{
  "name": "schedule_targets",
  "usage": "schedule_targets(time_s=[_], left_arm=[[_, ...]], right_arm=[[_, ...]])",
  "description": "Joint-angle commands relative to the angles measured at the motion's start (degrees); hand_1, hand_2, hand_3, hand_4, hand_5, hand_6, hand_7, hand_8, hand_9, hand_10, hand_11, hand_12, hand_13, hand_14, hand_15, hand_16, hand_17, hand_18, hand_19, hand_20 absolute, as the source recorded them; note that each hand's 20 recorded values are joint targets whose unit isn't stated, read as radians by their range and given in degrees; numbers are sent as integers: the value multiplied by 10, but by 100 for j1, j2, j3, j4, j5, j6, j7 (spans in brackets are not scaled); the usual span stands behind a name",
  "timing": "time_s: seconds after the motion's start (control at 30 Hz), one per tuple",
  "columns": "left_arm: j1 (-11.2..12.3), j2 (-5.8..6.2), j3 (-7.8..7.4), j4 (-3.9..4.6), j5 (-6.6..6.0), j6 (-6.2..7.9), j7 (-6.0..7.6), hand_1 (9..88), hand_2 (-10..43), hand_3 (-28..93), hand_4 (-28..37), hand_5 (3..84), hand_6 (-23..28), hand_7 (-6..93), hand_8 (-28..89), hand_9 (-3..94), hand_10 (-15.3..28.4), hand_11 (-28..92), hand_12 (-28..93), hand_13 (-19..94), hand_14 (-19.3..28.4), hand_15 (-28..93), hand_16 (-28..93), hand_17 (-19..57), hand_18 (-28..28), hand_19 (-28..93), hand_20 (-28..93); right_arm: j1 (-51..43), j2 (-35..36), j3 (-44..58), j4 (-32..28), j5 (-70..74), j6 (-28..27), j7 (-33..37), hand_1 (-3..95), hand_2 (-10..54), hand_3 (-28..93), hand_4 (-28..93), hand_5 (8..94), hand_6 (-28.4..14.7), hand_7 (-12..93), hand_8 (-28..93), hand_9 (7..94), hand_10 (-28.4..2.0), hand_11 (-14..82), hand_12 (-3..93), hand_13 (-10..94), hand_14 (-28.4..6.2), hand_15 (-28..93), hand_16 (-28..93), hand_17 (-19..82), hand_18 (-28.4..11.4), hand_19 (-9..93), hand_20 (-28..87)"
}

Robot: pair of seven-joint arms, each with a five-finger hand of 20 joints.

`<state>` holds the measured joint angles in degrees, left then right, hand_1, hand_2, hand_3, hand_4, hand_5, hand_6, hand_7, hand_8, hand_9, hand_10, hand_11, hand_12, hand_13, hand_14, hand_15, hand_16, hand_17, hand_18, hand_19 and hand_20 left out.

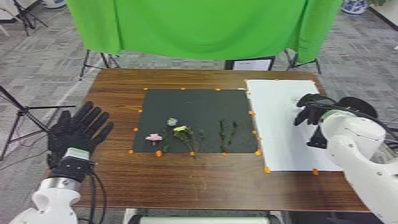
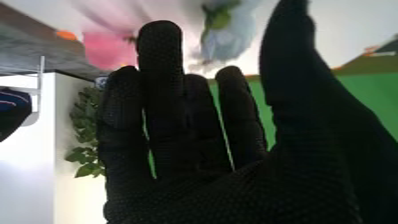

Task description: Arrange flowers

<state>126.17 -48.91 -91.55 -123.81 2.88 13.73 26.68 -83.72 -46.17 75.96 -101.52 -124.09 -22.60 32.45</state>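
My left hand point(image 1: 76, 132) is at the table's left side, fingers straight and spread, apart from the flowers. My right hand point(image 1: 310, 111) is over the white sheet point(image 1: 275, 135) on the right. On the dark mat point(image 1: 195, 102) are a pink flower point(image 1: 155, 137), a pale flower point(image 1: 172, 121), a yellow flower point(image 1: 181, 129) and green stems point(image 1: 224, 136). In the right wrist view my right hand point(image 2: 204, 185) is open, its fingers straight. Beyond its fingers are a blurred pink flower point(image 2: 107, 49) and a pale bluish flower point(image 2: 229, 40); whether the hand touches them, I cannot tell.
Orange markers point(image 1: 159, 153) line the mat and sheet on the brown table point(image 1: 195, 187). A dark rounded object point(image 1: 358, 106) is beside the right hand. A green cloth point(image 1: 209, 27) hangs behind the table. Leafy greenery point(image 2: 86, 130) stands in the background.
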Motion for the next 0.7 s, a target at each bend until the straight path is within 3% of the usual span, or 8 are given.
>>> schedule_targets(time_s=[0.03,0.13,0.2,0.27,0.3,0.37,0.5,0.7], left_arm=[[14,-57,43,-6,-27,9,-26,274,155,720,-283,469,93,148,-76,402,158,234,147,286,166,399,-61,-73,166,391,127],[14,-54,53,-5,-11,-9,-48,275,155,719,-283,469,94,148,-76,402,159,234,147,286,166,398,-62,-73,165,391,127],[6,-68,44,8,-13,-6,-77,275,155,720,-283,469,93,148,-76,402,159,234,147,286,166,399,-61,-73,165,391,127],[15,-71,34,8,-2,-16,-85,274,156,720,-283,469,93,148,-76,403,159,234,147,287,166,400,-61,-73,165,390,127],[14,-74,33,7,4,-17,-102,274,156,720,-283,469,93,149,-76,403,159,234,147,287,167,399,-62,-73,165,390,127],[0,-75,34,16,8,-31,-122,274,156,720,-283,469,93,149,-76,403,159,233,147,287,167,399,-62,-73,165,390,128],[12,-83,20,13,11,-25,-149,274,157,719,-283,469,93,149,-77,403,159,233,146,286,167,399,-62,-72,165,390,127],[101,-72,-49,1,13,-27,-130,274,158,718,-283,469,93,149,-77,403,159,233,147,287,167,400,-62,-72,165,390,128]], right_arm=[[-34,-34,-170,226,-73,96,-47,576,-95,623,-283,498,0,197,-145,518,-84,119,105,652,-65,424,364,325,-208,786,404],[-181,7,-184,192,-113,362,-107,605,-95,596,-283,584,27,212,-151,617,-75,118,123,687,-55,378,407,335,-206,788,413],[-288,47,-212,161,-210,623,-154,610,-95,600,-283,627,32,230,-83,670,-74,127,140,710,-52,361,427,343,-205,792,423],[-333,71,-252,129,-206,851,-176,618,-95,597,-283,654,31,238,-53,711,-71,98,198,717,-50,355,437,347,-203,793,429],[-397,84,-249,85,-255,1011,-187,632,-95,581,-283,690,35,269,-32,786,-65,56,285,735,-45,348,453,354,-200,794,435],[-517,144,-277,-49,-354,1517,-161,628,-95,593,-283,732,38,296,-11,843,-61,56,334,749,-48,352,455,364,-201,801,439],[-739,331,-380,-583,-724,2551,-84,603,-95,631,-283,755,35,297,-5,870,-64,55,345,766,-58,373,433,380,-207,816,438],[-383,222,-923,-1177,-690,2871,-441,595,-95,652,-283,767,29,291,-7,874,-65,53,342,771,-55,379,429,384,-208,823,437]])
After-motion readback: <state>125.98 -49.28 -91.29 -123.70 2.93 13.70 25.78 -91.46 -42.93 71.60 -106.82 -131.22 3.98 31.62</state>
